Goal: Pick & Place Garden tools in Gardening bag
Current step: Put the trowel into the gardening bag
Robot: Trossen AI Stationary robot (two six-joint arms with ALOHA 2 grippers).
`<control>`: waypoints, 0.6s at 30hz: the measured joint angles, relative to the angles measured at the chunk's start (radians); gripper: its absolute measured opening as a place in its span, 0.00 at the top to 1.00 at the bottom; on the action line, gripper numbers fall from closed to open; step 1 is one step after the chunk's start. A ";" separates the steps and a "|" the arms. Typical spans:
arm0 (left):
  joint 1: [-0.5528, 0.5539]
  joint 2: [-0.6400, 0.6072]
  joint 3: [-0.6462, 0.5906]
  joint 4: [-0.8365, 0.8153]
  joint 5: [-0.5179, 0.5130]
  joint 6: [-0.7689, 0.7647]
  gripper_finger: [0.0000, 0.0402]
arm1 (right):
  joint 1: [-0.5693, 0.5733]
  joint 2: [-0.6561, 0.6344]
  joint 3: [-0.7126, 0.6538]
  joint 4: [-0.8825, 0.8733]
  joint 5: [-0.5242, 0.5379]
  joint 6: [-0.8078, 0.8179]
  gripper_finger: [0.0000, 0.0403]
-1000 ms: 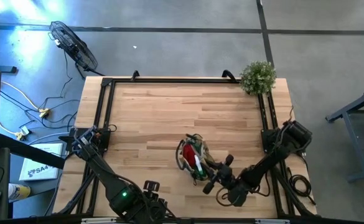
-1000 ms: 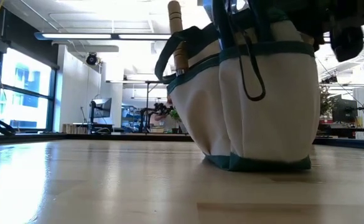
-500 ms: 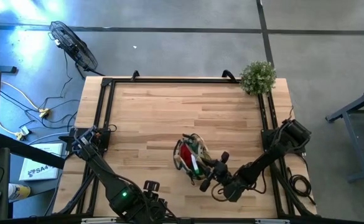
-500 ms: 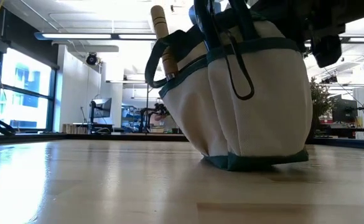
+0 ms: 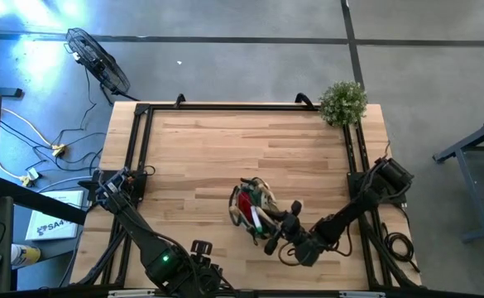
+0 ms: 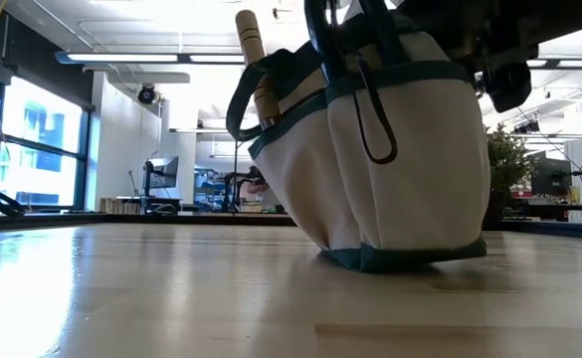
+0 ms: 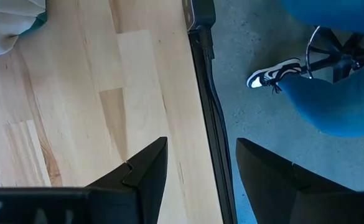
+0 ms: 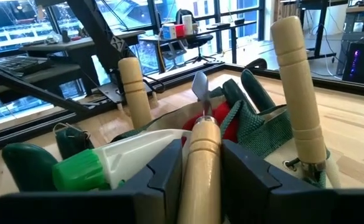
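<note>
Bag (image 5: 254, 207): is sliding further left on the table.
Right gripper (image 5: 276, 230): is following it, fingers loosening.

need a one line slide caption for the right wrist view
Right gripper flanks a pale wooden handle over the gardening bag, already holding a spray bottle and more handles.

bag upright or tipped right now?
Tipped a little to the left. The bag leans on the left edge of its base on the table, wooden handles pointing up out of it.
</note>
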 joint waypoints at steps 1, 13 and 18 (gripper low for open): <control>0.000 0.000 0.000 0.000 0.000 0.000 0.54 | 0.004 0.000 0.000 0.000 0.000 -0.005 0.75; 0.000 0.000 0.000 0.000 0.002 -0.001 0.54 | 0.025 0.000 0.000 0.000 0.002 -0.022 0.75; 0.000 0.000 0.000 0.000 0.003 -0.009 0.54 | 0.025 0.000 0.000 0.015 -0.027 -0.022 0.75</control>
